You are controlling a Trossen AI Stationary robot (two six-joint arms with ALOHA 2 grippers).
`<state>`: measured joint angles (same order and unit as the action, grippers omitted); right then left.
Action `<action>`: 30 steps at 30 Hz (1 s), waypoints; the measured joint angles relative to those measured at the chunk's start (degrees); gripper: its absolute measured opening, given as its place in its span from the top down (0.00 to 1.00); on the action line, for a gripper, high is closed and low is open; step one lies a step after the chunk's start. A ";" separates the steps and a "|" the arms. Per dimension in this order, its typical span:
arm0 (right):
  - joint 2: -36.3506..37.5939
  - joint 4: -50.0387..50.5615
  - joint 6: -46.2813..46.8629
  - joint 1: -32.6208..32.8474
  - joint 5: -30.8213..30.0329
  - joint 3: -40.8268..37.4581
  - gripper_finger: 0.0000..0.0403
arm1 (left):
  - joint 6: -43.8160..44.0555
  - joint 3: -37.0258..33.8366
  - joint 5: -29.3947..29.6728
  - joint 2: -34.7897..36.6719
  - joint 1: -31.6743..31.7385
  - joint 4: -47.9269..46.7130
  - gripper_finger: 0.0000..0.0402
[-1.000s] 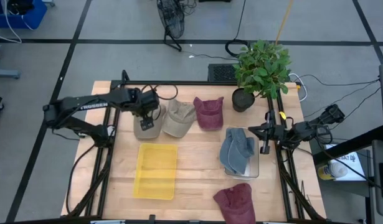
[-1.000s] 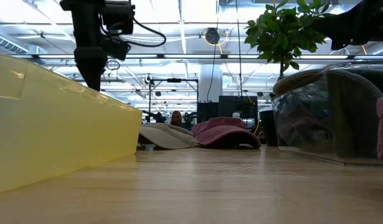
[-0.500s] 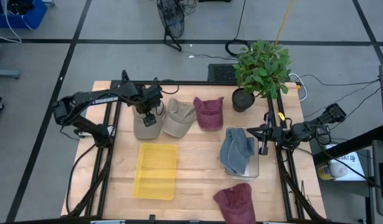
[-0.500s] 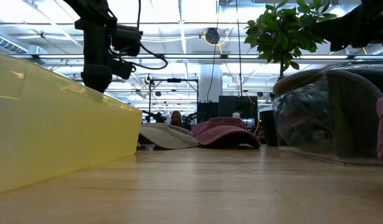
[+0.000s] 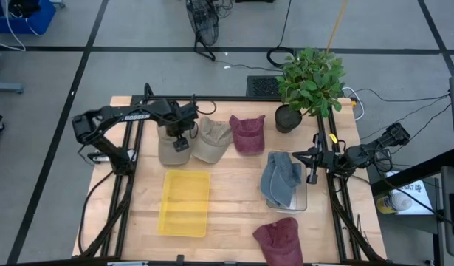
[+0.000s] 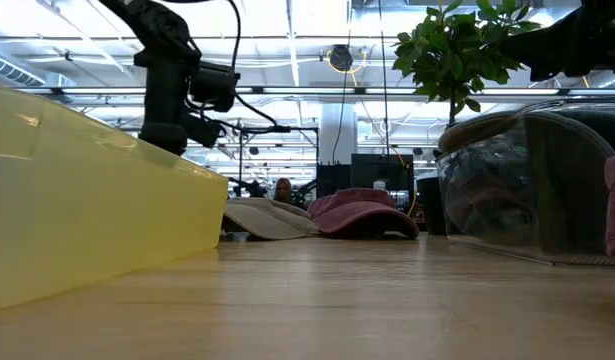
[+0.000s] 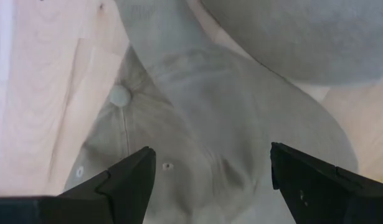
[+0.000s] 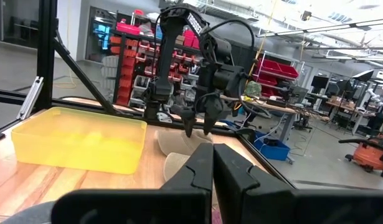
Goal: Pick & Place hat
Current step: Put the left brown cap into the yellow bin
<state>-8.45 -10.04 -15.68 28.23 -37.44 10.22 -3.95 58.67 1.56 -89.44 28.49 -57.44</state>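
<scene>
Left hand (image 5: 179, 142) spread above grey hat (image 5: 170, 150)

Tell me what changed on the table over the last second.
The left gripper moved down over the grey cap, jaws open, nothing gripped. The right gripper, shut, the beige cap, maroon caps and yellow tray stayed put.

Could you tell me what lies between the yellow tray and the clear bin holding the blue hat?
Only bare wooden table lies between the yellow tray and the clear bin, as the high view shows.
</scene>
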 joint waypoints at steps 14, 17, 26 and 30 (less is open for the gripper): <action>0.00 -0.22 -1.64 -0.01 -0.01 0.00 1.00 | 1.59 -0.02 1.42 -5.54 0.04 1.71 0.31; 0.00 -0.24 -1.62 0.00 -0.01 0.00 1.00 | 1.43 -0.02 1.43 -5.43 0.33 1.67 0.47; 0.00 -0.55 -1.62 -0.02 -0.03 0.00 1.00 | 1.71 -0.02 3.68 -5.27 1.44 0.30 0.96; 0.00 -0.79 -1.98 -0.02 -0.03 0.00 1.00 | 1.49 1.02 4.96 -4.02 0.83 -2.94 0.97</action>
<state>-8.45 -10.83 -17.66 28.21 -37.47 10.22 -2.46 59.69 6.53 -93.46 29.32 -60.38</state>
